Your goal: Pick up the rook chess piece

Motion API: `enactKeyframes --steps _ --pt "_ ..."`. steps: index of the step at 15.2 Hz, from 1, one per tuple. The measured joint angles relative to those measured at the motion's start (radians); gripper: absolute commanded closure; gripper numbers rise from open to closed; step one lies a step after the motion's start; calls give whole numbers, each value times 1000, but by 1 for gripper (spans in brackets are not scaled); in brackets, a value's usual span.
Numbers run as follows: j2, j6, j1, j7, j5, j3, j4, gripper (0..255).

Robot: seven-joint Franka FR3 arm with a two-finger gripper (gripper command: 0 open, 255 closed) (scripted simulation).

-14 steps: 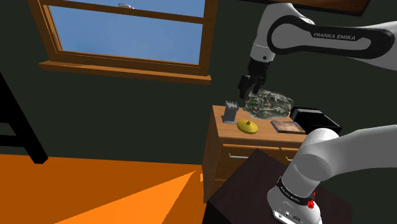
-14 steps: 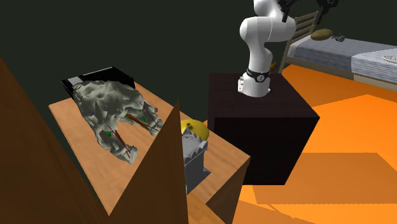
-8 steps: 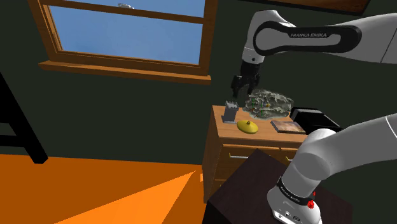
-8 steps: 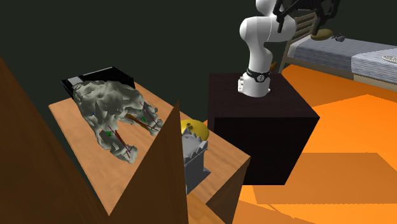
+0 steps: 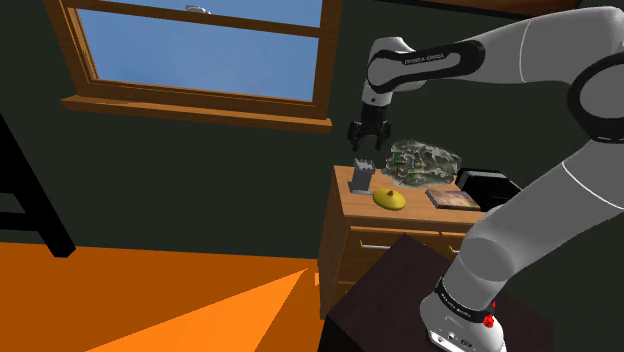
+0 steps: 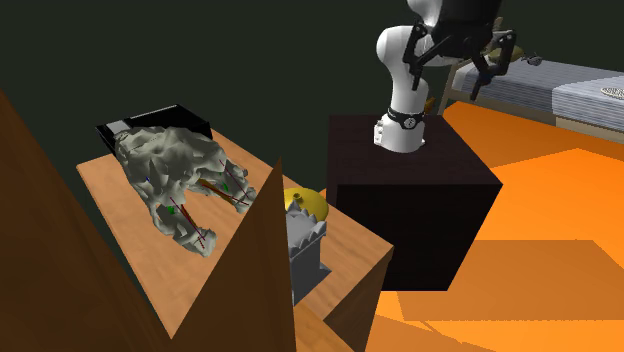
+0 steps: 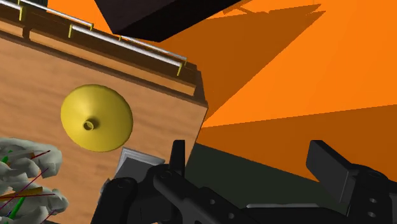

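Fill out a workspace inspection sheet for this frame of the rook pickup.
Surface: wooden cabinet top, level.
Job's things: grey rook upright near the top's corner, untouched.
Clutter: yellow disc beside the rook; grey lumpy heap; black box; brown slab.
Grippers: gripper above the rook, jaws open, holding nothing.
Cables: nothing seen.
Surroundings: window, orange floor, bed, dark stand.
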Motion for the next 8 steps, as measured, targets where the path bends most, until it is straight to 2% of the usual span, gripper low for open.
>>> enactKeyframes --steps 8 --pt "322 33 -57 58 47 -66 221 0"
